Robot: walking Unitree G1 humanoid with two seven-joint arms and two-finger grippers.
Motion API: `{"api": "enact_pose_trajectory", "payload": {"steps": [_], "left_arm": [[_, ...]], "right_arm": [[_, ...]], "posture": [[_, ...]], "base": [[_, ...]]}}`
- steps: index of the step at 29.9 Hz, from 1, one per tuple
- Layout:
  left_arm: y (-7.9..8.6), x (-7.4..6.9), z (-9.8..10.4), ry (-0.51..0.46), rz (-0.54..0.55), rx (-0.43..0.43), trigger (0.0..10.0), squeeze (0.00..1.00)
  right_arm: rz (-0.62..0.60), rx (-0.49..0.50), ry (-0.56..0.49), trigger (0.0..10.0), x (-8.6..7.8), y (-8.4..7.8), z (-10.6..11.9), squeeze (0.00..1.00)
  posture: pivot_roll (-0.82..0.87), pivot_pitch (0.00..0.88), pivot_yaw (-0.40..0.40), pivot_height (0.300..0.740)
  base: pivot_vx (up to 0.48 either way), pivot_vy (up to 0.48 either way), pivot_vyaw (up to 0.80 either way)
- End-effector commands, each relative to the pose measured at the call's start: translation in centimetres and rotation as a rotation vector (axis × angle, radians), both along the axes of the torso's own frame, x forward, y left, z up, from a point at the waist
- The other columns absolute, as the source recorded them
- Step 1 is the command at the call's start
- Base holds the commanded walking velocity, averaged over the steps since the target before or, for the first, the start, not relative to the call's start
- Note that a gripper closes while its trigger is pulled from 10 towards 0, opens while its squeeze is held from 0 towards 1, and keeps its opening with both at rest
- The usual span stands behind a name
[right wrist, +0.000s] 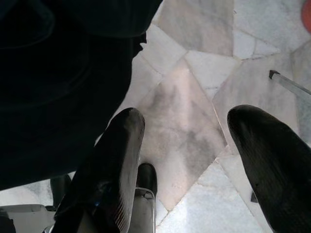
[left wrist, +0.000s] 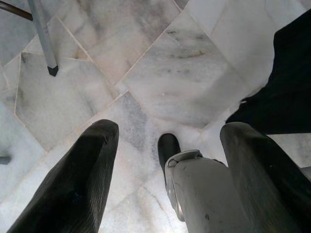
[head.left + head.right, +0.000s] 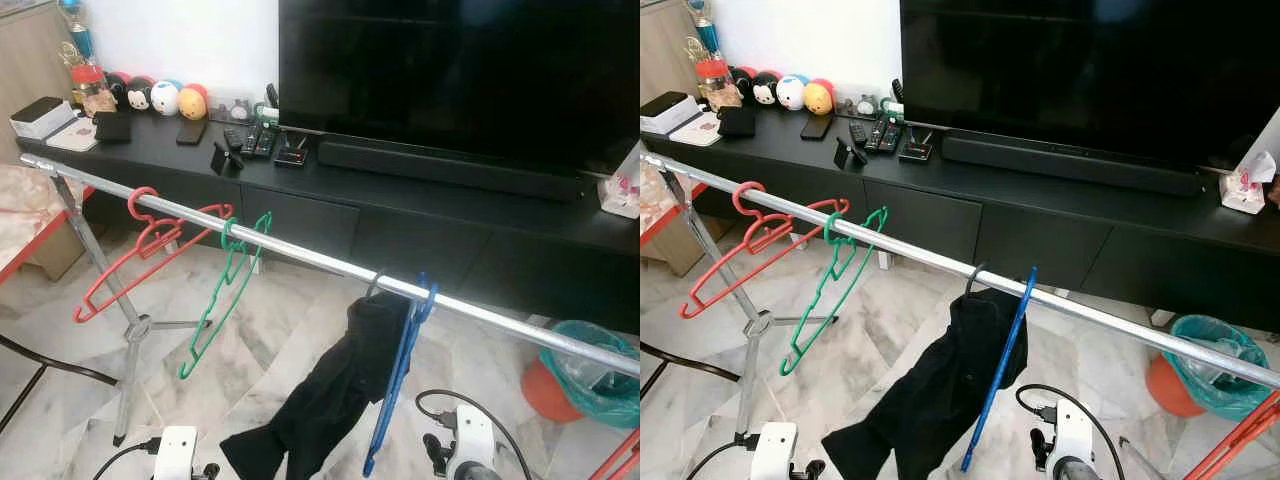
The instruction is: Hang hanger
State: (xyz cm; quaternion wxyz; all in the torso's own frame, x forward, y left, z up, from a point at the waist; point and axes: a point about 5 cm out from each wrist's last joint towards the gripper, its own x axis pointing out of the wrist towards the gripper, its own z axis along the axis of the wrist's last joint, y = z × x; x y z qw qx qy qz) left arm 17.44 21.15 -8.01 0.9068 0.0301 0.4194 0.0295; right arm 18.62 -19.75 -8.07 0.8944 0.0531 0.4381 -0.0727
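Left claw (image 2: 165, 160), right claw (image 1: 187, 160): fingers apart, empty, lowered over floor (image 2: 160, 73). Blue hanger (image 3: 398, 370), red hanger (image 3: 140, 255), green hanger (image 3: 222, 295): hooked on rail (image 3: 300, 255), task likely finished.

A silver metal clothes rail (image 3: 300, 253) runs slantwise across the room, in front of a black TV cabinet. Four hangers hang from it by their hooks. Nearest the rail's left end is a red plastic hanger (image 3: 140, 255), empty and tilted. Just beside it hangs a green plastic hanger (image 3: 222, 295), also empty, slanting downward. Further right, well apart from those two, a dark-hooked hanger carries a black garment (image 3: 335, 395), with a blue hanger (image 3: 398, 370) touching its right side.
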Motion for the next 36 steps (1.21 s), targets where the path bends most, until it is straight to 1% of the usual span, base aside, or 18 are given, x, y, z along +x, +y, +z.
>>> {"api": "enact_pose_trajectory", "payload": {"steps": [1, 12, 19, 28, 33, 36], "left_arm": [[-0.1, 0.1, 0.0, -0.004, 0.005, -0.009, 10.0, 0.0], [-0.3, 0.0, -0.1, -0.002, -0.007, -0.008, 10.0, 0.0], [-0.3, 0.0, -0.1, 0.003, -0.032, 0.001, 10.0, 0.0], [0.5, 1.0, 0.5, -0.017, -0.05, 0.018, 10.0, 0.0], [0.5, 1.0, 0.6, -0.02, -0.053, 0.019, 10.0, 0.0], [0.5, 1.0, 0.5, -0.019, -0.049, 0.016, 10.0, 0.0]], "right_arm": [[-0.01, -0.005, -0.015, 10.0, 0.4, -0.2, 0.2, 0.0], [-0.007, -0.003, -0.013, 10.0, 0.4, -0.2, 0.2, 0.0], [-0.021, 0.002, -0.006, 10.0, 0.0, -0.1, 0.0, 0.0], [-0.042, 0.018, 0.005, 10.0, -0.4, 0.5, -0.3, 0.0], [-0.043, 0.022, 0.007, 10.0, -0.5, 0.6, -0.4, 0.0], [-0.043, 0.023, 0.009, 10.0, -0.7, 0.7, -0.4, 0.0]], "posture": [[-0.01, 0.0, -0.059, 0.74], [-0.01, 0.0, -0.056, 0.74], [-0.01, 0.0, -0.028, 0.74], [-0.02, 0.0, 0.006, 0.74], [-0.03, 0.0, 0.009, 0.74], [-0.03, 0.0, 0.006, 0.74]], "base": [[0.0, 0.0, 0.0], [0.0, 0.0, 0.0], [0.0, 0.0, 0.0], [0.0, 0.0, 0.0], [0.0, 0.0, 0.0], [-0.256, 0.0, 0.0]]}}
